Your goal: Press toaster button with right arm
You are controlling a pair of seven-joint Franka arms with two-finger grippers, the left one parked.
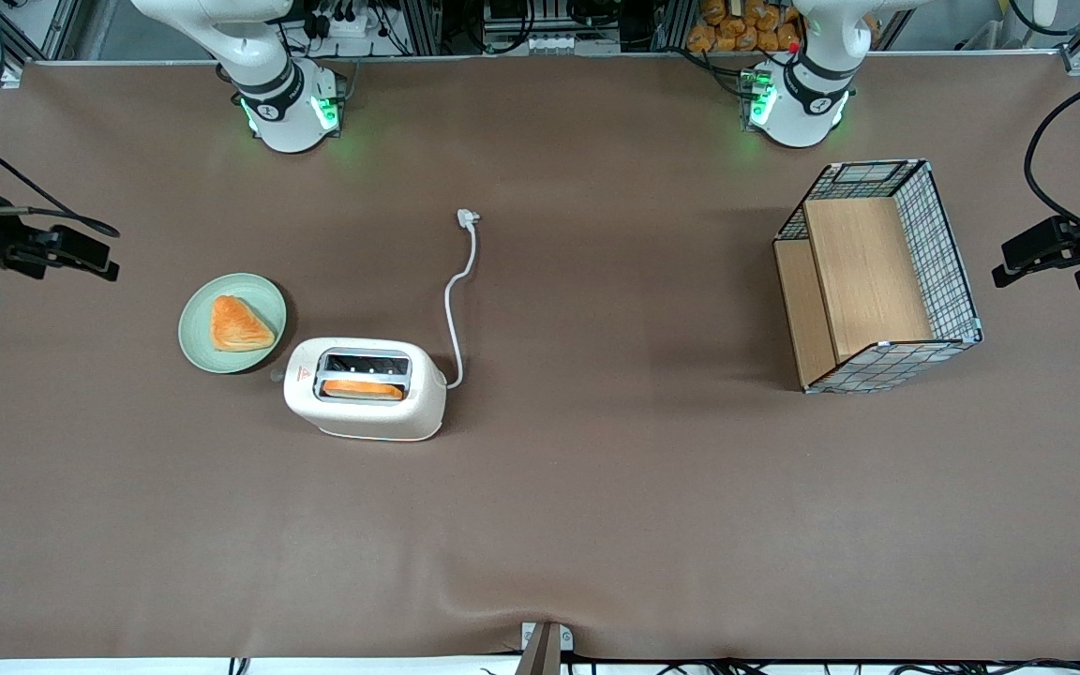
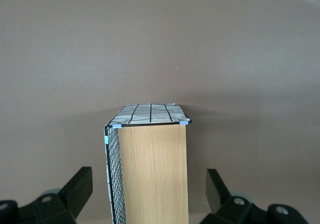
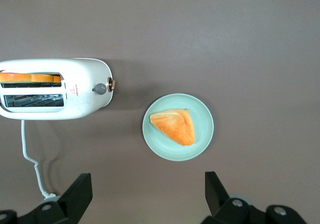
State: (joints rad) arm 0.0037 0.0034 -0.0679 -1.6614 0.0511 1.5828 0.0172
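One toast slice in toaster (image 1: 367,398); open end effector (image 3: 145,194) above plate (image 3: 202,112).

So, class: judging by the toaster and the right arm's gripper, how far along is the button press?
Done: bread sits in the toaster slot nearer the front camera. In hand: the open gripper hangs high above the table, nothing held. Left: descend to the toaster button, which is untouched, and press.

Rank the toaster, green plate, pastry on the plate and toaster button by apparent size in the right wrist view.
Largest to smallest:
1. toaster
2. green plate
3. pastry
4. toaster button
The claw is open above them.
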